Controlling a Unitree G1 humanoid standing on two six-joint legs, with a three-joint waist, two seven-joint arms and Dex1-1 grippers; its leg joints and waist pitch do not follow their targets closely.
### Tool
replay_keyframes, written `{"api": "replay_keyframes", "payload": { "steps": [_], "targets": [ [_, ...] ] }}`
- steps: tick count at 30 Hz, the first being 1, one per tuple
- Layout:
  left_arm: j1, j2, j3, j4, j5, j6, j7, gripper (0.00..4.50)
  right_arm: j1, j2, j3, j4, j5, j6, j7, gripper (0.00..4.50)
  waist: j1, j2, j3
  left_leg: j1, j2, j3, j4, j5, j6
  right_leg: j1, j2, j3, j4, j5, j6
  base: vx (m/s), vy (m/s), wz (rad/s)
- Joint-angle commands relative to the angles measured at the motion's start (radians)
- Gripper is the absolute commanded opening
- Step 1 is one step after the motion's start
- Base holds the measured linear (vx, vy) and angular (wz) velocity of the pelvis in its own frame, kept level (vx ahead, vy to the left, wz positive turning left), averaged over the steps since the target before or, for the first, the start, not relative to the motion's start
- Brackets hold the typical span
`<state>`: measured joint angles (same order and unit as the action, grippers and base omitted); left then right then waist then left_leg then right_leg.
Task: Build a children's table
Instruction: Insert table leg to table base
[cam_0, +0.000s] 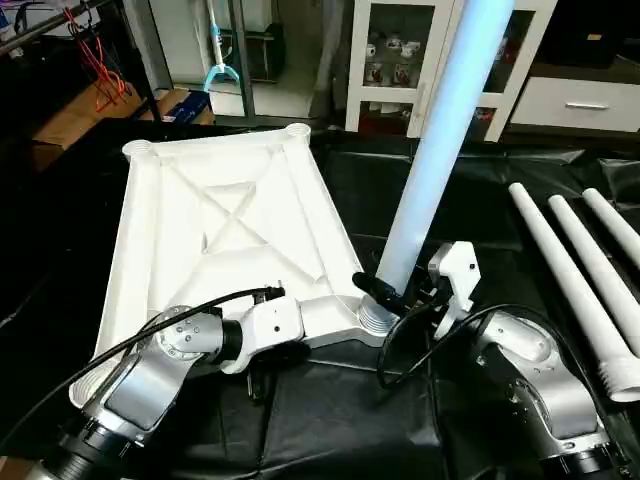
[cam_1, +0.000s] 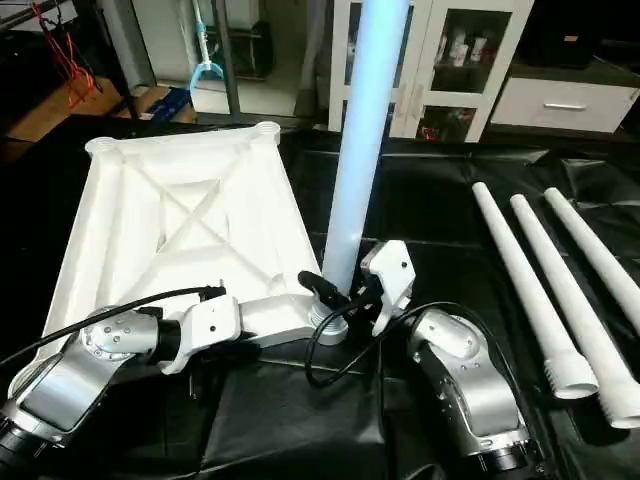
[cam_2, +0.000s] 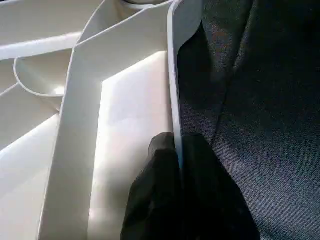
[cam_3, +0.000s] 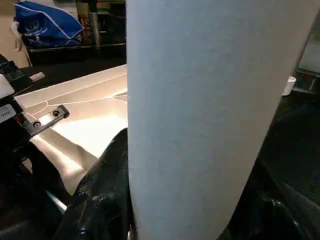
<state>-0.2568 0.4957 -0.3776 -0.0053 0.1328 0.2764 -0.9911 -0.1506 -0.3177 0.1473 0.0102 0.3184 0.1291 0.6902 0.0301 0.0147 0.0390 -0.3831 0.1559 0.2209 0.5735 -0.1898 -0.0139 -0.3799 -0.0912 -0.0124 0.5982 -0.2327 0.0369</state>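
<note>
- Lying upside down on the black-covered surface (cam_0: 300, 420), the white table top (cam_0: 160, 250) shows its X-ribbed underside; round sockets sit at the corners, the two far ones (cam_0: 296, 130) and (cam_0: 137, 148) both empty
- one leg (cam_0: 440, 130) stands upright in the near corner socket (cam_0: 377, 318) on the right-hand side of the top; it leans slightly and runs out of frame above
- right tool (cam_0: 392, 290) is closed around this upright leg just above the socket; its black fingers (cam_3: 105, 190) wrap the tube on both sides in the right wrist view, roughly half open to fit the tube's width
- left tool (cam_2: 177, 165) is pinched nearly shut on the thin rim of the table top; one black finger (cam_2: 155, 200) lies inside the rim, the other outside over the black cover
- in the head views the left arm (cam_0: 170, 350) reaches across the near edge of the top towards the socket corner; a black cable (cam_0: 150, 330) loops over it
- three spare legs (cam_0: 565, 270) lie flat side by side on the surface, well apart from the top, on the right; their flared threaded ends (cam_1: 573, 378) point to the near side
- behind the surface: white glass-door cabinet (cam_0: 400, 50) with small items inside; white drawer unit (cam_0: 585, 100) beside it
</note>
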Motion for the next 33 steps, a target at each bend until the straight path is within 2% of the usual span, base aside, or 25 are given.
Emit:
{"api": "replay_keyframes", "payload": {
  "steps": [1, 5, 9, 11, 13, 16, 17, 18, 19, 20, 21, 23, 24, 25, 26, 27, 28, 29, 30, 31, 32, 33],
  "targets": [
    [0.010, -0.015, -0.004, 0.029, -0.013, -0.032, 0.029, 0.00, 0.058, -0.025, 0.004, 0.120, -0.071, 0.079, -0.042, 1.85, -0.014, -0.019, -0.018, 0.031, 0.079, -0.057, -0.092, -0.429, -0.042, -0.021, -0.053, 0.039, -0.108, -0.466, -0.095, 0.000, 0.000, 0.00],
    [0.004, -0.028, 0.001, 0.040, -0.004, -0.017, 0.055, 0.00, 0.051, -0.018, 0.000, 0.129, -0.076, 0.078, -0.063, 1.85, -0.014, -0.019, -0.016, 0.032, 0.079, -0.054, -0.093, -0.432, -0.040, -0.022, -0.053, 0.039, -0.110, -0.450, -0.105, 0.000, 0.000, 0.00],
    [-0.023, -0.056, 0.015, 0.085, 0.025, -0.001, 0.125, 0.00, 0.022, 0.004, -0.025, 0.168, -0.107, 0.066, -0.149, 1.85, -0.017, -0.018, -0.012, 0.038, 0.078, -0.056, -0.092, -0.474, -0.056, -0.032, -0.055, 0.040, -0.119, -0.531, -0.091, 0.000, 0.000, 0.00],
    [-0.042, -0.078, 0.028, 0.101, 0.028, 0.024, 0.157, 0.00, 0.002, 0.016, -0.037, 0.188, -0.121, 0.066, -0.196, 1.85, -0.020, -0.019, -0.010, 0.038, 0.076, -0.063, -0.093, -0.505, -0.066, -0.031, -0.058, 0.037, -0.123, -0.592, -0.073, 0.000, 0.000, 0.00],
    [-0.062, -0.100, 0.038, 0.112, 0.030, 0.051, 0.181, 0.00, -0.019, 0.028, -0.050, 0.210, -0.136, 0.068, -0.249, 1.85, -0.025, -0.018, -0.009, 0.045, 0.075, -0.067, -0.094, -0.542, -0.079, -0.037, -0.057, 0.033, -0.131, -0.635, -0.057, -0.053, 0.021, -0.06],
    [-0.091, -0.139, 0.045, 0.122, 0.031, 0.089, 0.210, 0.00, -0.052, 0.048, -0.068, 0.249, -0.158, 0.069, -0.327, 1.85, -0.039, -0.015, -0.010, 0.041, 0.073, -0.074, -0.106, -0.577, -0.100, -0.030, -0.052, 0.021, -0.128, -0.596, -0.060, -0.054, 0.036, -0.10],
    [-0.129, -0.204, 0.048, 0.134, 0.034, 0.156, 0.249, 0.00, -0.110, 0.083, -0.100, 0.323, -0.177, 0.074, -0.446, 1.85, -0.046, -0.016, -0.008, 0.047, 0.074, -0.071, -0.106, -0.606, -0.105, -0.036, -0.049, 0.021, -0.131, -0.585, -0.065, -0.055, 0.046, -0.10],
    [-0.132, -0.210, 0.048, 0.135, 0.034, 0.162, 0.252, 0.00, -0.115, 0.086, -0.103, 0.330, -0.179, 0.075, -0.458, 1.85, -0.051, -0.015, -0.008, 0.048, 0.071, -0.072, -0.104, -0.617, -0.107, -0.039, -0.049, 0.020, -0.132, -0.587, -0.070, -0.059, 0.048, -0.08],
    [-0.156, -0.251, 0.050, 0.145, 0.033, 0.199, 0.278, 0.00, -0.152, 0.106, -0.123, 0.379, -0.187, 0.077, -0.529, 1.85, -0.059, -0.013, -0.007, 0.047, 0.069, -0.076, -0.106, -0.639, -0.112, -0.033, -0.048, 0.012, -0.133, -0.584, -0.071, -0.066, 0.054, -0.11],
    [-0.160, -0.258, 0.050, 0.148, 0.033, 0.203, 0.283, 0.00, -0.158, 0.110, -0.126, 0.387, -0.187, 0.077, -0.539, 1.85, -0.065, -0.008, -0.007, 0.048, 0.069, -0.080, -0.110, -0.675, -0.119, -0.031, -0.045, 0.005, -0.133, -0.567, -0.070, -0.066, 0.054, -0.11],
    [-0.185, -0.302, 0.055, 0.159, 0.027, 0.249, 0.309, 0.00, -0.197, 0.133, -0.150, 0.439, -0.181, 0.081, -0.605, 1.85, -0.067, -0.005, -0.007, 0.050, 0.070, -0.081, -0.114, -0.697, -0.123, -0.030, -0.042, 0.002, -0.135, -0.553, -0.069, -0.061, 0.052, -0.10],
    [-0.204, -0.331, 0.061, 0.171, 0.028, 0.271, 0.336, 0.00, -0.220, 0.140, -0.154, 0.470, -0.189, 0.078, -0.644, 1.85, -0.078, -0.004, -0.007, 0.046, 0.071, -0.084, -0.125, -0.740, -0.133, -0.021, -0.035, -0.009, -0.129, -0.489, -0.076, -0.046, 0.052, -0.13],
    [-0.216, -0.349, 0.065, 0.179, 0.030, 0.284, 0.354, 0.00, -0.234, 0.144, -0.154, 0.490, -0.196, 0.074, -0.668, 1.85, -0.084, -0.005, -0.007, 0.037, 0.071, -0.086, -0.136, -0.756, -0.137, -0.011, -0.032, -0.015, -0.120, -0.437, -0.080, -0.038, 0.056, -0.16],
    [-0.216, -0.349, 0.065, 0.179, 0.030, 0.284, 0.354, 0.00, -0.234, 0.144, -0.154, 0.490, -0.196, 0.074, -0.668, 1.85, -0.084, -0.006, -0.003, 0.039, 0.070, -0.080, -0.142, -0.784, -0.137, -0.016, -0.028, -0.020, -0.121, -0.432, -0.083, 0.000, 0.000, 0.00],
    [-0.261, -0.410, 0.088, 0.213, 0.038, 0.339, 0.431, 0.00, -0.283, 0.157, -0.152, 0.560, -0.226, 0.054, -0.749, 1.85, -0.087, -0.010, -0.005, 0.054, 0.068, -0.067, -0.138, -0.795, -0.133, -0.028, -0.027, -0.022, -0.127, -0.446, -0.091, 0.000, 0.000, 0.00],
    [-0.274, -0.428, 0.095, 0.224, 0.039, 0.356, 0.454, 0.00, -0.299, 0.160, -0.150, 0.581, -0.238, 0.046, -0.776, 1.85, -0.091, -0.010, -0.002, 0.056, 0.064, -0.065, -0.132, -0.792, -0.128, -0.033, -0.028, -0.025, -0.133, -0.462, -0.094, 0.000, 0.000, 0.00],
    [-0.274, -0.428, 0.095, 0.224, 0.039, 0.356, 0.454, 0.00, -0.299, 0.160, -0.150, 0.581, -0.238, 0.046, -0.776, 1.85, -0.095, -0.013, -0.001, 0.056, 0.060, -0.063, -0.130, -0.788, -0.113, -0.027, -0.028, -0.035, -0.140, -0.490, -0.090, 0.000, 0.000, 0.00],
    [-0.293, -0.456, 0.113, 0.247, 0.042, 0.363, 0.500, 0.00, -0.320, 0.167, -0.149, 0.609, -0.256, 0.030, -0.822, 1.85, -0.092, -0.007, -0.003, 0.047, 0.065, -0.062, -0.142, -0.785, -0.106, -0.006, -0.029, -0.046, -0.131, -0.465, -0.091, 0.000, 0.000, 0.00],
    [-0.299, -0.464, 0.119, 0.255, 0.043, 0.362, 0.518, 0.00, -0.325, 0.169, -0.147, 0.616, -0.262, 0.025, -0.834, 1.85, -0.091, -0.004, -0.001, 0.034, 0.071, -0.056, -0.159, -0.787, -0.108, 0.006, -0.024, -0.051, -0.111, -0.426, -0.098, 0.000, 0.000, 0.00],
    [-0.309, -0.478, 0.130, 0.269, 0.045, 0.358, 0.548, 0.00, -0.335, 0.172, -0.143, 0.629, -0.273, 0.015, -0.855, 1.85, -0.087, -0.001, -0.002, 0.019, 0.078, -0.051, -0.182, -0.793, -0.108, 0.025, -0.019, -0.059, -0.085, -0.381, -0.105, 0.000, 0.000, 0.00],
    [-0.333, -0.516, 0.171, 0.307, 0.043, 0.337, 0.639, 0.00, -0.356, 0.182, -0.138, 0.656, -0.300, -0.011, -0.915, 1.85, -0.070, -0.022, -0.010, 0.030, 0.071, -0.011, -0.181, -0.706, -0.106, 0.005, -0.028, -0.041, -0.078, -0.341, -0.125, 0.000, 0.000, 0.00],
    [-0.342, -0.532, 0.192, 0.322, 0.039, 0.326, 0.680, 0.00, -0.363, 0.189, -0.136, 0.665, -0.309, -0.027, -0.937, 1.85, -0.070, -0.038, -0.018, 0.075, 0.045, -0.014, -0.114, -0.639, -0.098, -0.043, -0.056, -0.027, -0.139, -0.462, -0.116, -0.020, -0.058, 0.20]
  ]
}}
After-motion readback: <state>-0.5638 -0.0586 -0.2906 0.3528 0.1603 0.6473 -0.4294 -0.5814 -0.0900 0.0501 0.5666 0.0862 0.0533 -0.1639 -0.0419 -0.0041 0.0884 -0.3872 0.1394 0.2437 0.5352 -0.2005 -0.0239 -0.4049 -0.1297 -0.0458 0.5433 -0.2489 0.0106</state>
